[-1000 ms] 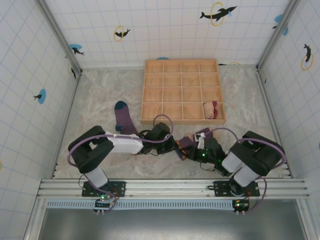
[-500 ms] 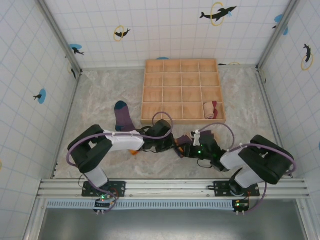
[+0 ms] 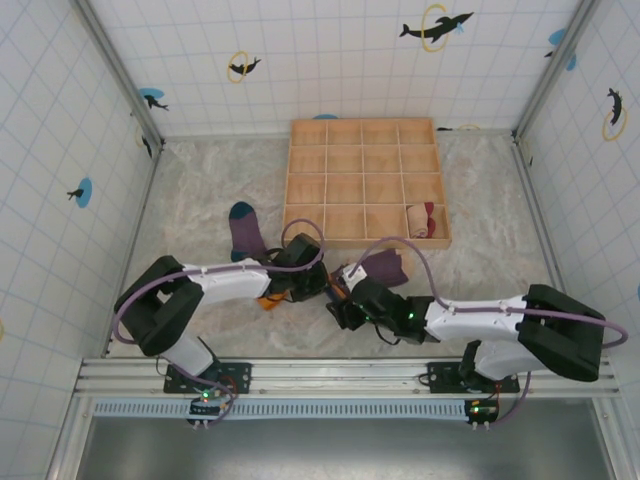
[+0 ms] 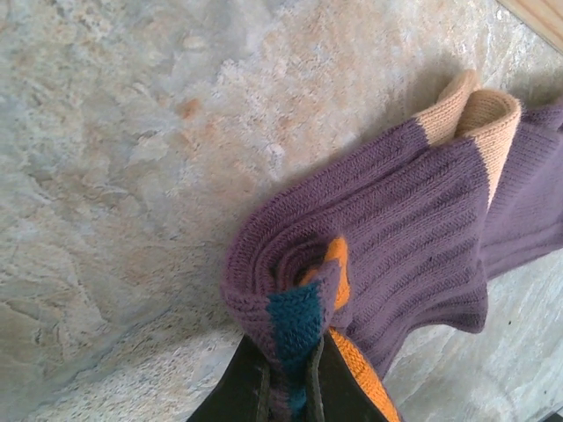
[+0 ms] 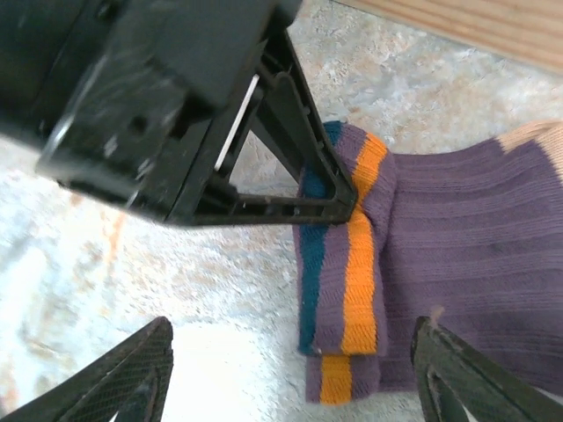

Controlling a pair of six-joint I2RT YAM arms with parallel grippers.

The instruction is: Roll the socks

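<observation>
Sock [image 4: 413,229] lies along tray's [image 3: 365,241] front, rolled end in left pincer [image 4: 288,350].

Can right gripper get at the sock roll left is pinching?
Likely yes: right gripper is open with the sock roll just ahead between its fingers; the left gripper, shut on it, crowds the top.

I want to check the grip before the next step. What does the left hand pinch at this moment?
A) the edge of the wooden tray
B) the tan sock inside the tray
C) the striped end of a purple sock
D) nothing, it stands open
C: in the left wrist view the left hand is shut on the teal and orange striped end of the purple sock, which curls over at that end.
</observation>
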